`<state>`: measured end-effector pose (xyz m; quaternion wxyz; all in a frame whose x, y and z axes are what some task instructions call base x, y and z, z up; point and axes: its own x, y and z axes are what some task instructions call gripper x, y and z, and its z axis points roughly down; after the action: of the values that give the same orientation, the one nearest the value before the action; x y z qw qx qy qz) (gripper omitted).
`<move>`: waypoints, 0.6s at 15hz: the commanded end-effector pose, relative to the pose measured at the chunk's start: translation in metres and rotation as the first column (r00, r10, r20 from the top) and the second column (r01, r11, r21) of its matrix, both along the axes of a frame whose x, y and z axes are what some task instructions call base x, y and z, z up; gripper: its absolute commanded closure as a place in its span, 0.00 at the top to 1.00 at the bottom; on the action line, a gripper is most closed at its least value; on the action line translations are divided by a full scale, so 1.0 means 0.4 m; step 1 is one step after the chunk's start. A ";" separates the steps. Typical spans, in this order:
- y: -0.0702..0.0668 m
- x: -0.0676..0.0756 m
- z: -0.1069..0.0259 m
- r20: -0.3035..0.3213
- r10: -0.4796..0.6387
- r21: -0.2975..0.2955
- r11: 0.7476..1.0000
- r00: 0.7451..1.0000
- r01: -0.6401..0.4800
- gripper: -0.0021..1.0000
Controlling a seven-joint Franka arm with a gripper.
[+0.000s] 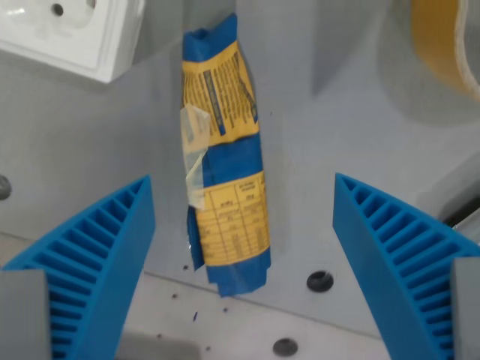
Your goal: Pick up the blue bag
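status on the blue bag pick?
Gripper open, fingers either side of blue bag. Bag flat on table, not gripped. White socket block off to the side, nothing blocking.

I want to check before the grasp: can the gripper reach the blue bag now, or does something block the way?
Probably yes. The gripper is open, and the blue bag lies between its fingers with free space on both sides. The white socket block sits apart, at the wrist view's upper left.

The wrist view is evenly and fairly brightly lit, with soft diffuse light and no hard glare. Faint shadows fall on the grey table [322, 150], one blurred dark patch toward one o'clock. The whole frame is slightly soft; the yellow roll [446, 41] at two o'clock is most blurred. Print on the blue bag [225, 157] is unreadable.
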<state>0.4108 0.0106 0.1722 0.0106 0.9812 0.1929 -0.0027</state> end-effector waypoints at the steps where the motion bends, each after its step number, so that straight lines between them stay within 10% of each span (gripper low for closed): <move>1: -0.020 0.027 -0.039 0.038 0.118 -0.029 0.993 0.992 -0.117 1.00; 9: -0.022 0.001 -0.026 0.024 0.099 -0.038 0.994 0.995 -0.098 1.00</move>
<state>0.4165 0.0055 0.1517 0.0100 0.9760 0.2174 0.0009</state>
